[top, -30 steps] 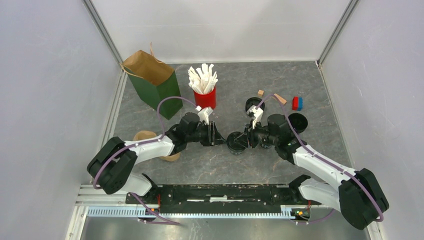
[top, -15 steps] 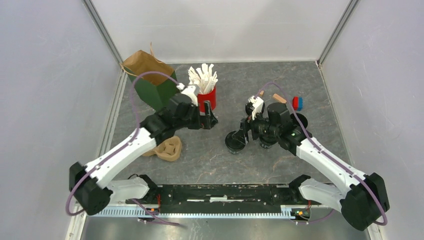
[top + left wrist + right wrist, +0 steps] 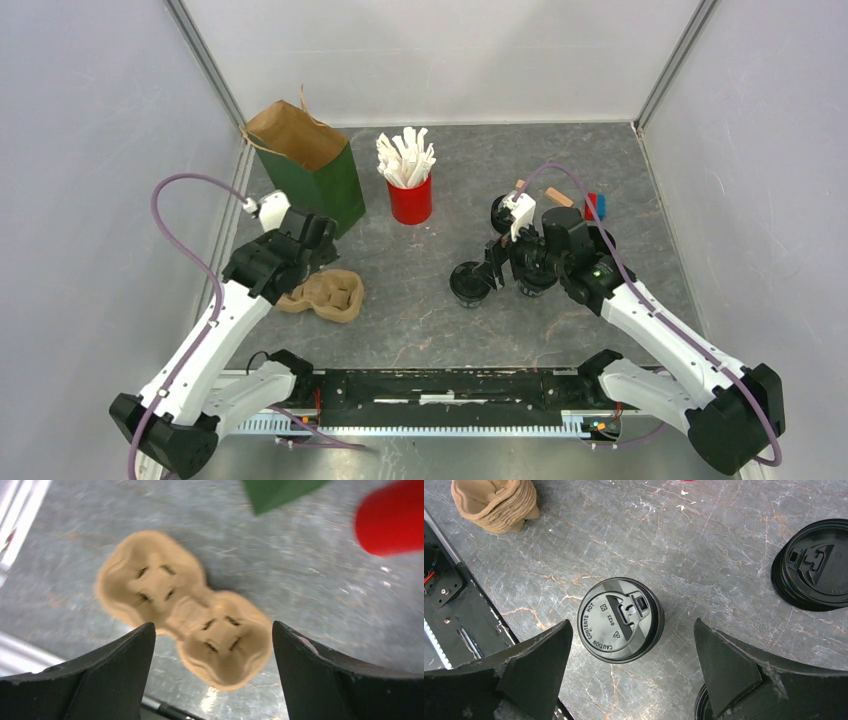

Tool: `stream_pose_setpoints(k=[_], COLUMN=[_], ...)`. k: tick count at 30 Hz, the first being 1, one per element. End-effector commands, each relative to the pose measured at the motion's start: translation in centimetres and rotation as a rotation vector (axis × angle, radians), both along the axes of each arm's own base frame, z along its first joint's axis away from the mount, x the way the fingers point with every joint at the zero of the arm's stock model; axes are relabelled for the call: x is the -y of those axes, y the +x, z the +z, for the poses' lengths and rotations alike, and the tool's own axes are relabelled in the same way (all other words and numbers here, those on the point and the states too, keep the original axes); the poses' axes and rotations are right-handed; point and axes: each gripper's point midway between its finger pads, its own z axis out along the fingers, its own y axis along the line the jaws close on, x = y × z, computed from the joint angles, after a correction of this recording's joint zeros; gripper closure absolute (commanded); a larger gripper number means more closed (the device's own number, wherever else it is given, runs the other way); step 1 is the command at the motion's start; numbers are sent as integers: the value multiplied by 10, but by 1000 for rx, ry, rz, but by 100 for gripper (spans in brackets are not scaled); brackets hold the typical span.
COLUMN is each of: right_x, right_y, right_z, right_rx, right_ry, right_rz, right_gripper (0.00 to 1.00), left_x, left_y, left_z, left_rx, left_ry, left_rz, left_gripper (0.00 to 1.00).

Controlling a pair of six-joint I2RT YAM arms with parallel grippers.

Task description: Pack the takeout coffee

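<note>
Near the table's [image 3: 420, 320] left edge, a pulp tray [image 3: 325, 293], wells up and empty, presumably set there to take the cup. Directly above it, the left gripper [image 3: 212, 630], jaws spread wide and holding nothing; looks poised to lift or steady the tray. Right of centre, the coffee [image 3: 468, 283], upright on the bare table with its lid [image 3: 620, 620] pressed on, so ready to move but not yet packed. Over it, the right gripper [image 3: 633, 625], likewise released, fingers [image 3: 524, 670] standing clear on either side of the lid without touching; reads as lined up for a grasp across the cup. Just beyond the coffee, spare lids [image 3: 816, 565], handy for capping. Toward the far left corner, the bag [image 3: 310, 165], upright with its mouth open, likely the final destination. Beside it, toward the far edge, a red cup [image 3: 410, 200] of sticks [image 3: 405, 155], well apart from both grippers.
</note>
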Motion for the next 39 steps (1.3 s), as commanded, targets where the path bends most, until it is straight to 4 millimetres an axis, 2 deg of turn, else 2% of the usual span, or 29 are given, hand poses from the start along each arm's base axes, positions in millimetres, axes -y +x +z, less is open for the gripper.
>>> stream_pose_setpoints(k=[1, 3, 8, 12, 14, 16, 19, 22, 27, 29, 32, 39], right_x=[-1, -1, 0, 6, 7, 6, 9, 12, 10, 8, 6, 5], right_y=[6, 5, 4, 9, 10, 8, 11, 14, 13, 11, 8, 4], right_z=[23, 21, 13, 3, 1, 0, 2, 3, 0, 1, 3, 5], right_rx=[85, 86, 82, 79, 73, 70, 83, 90, 72, 70, 70, 70], right_ry=[19, 15, 1, -31, -42, -41, -47, -58, -50, -36, -16, -6], right_rz=[9, 15, 23, -14, -16, -7, -26, -47, -44, -35, -26, -13], right_gripper=[2, 2, 2, 2, 2, 2, 2, 2, 2, 2, 2, 2], left_x=[-50, -54, -49, -66, -71, -78, -94, -92, -87, -91, -88, -78], left_y=[-30, -35, -25, -23, -14, -2, 3, 26, 71, 84, 107, 149], left_z=[-14, -16, -14, -9, 5, 31, 76, 108, 144, 152, 154, 126], left_rx=[-38, -55, -77, -64, -35, 19, 122, 206, 268, 285, 280, 216], left_ry=[-14, -64, -140, -82, -54, -11, 45, 43, 128, 179, 199, 167], left_rz=[394, 489, 555, 653, 657, 641, 707, 657, 540, 547, 542, 529], left_gripper=[14, 21, 22, 23, 22, 19, 18, 18, 15, 14, 14, 15])
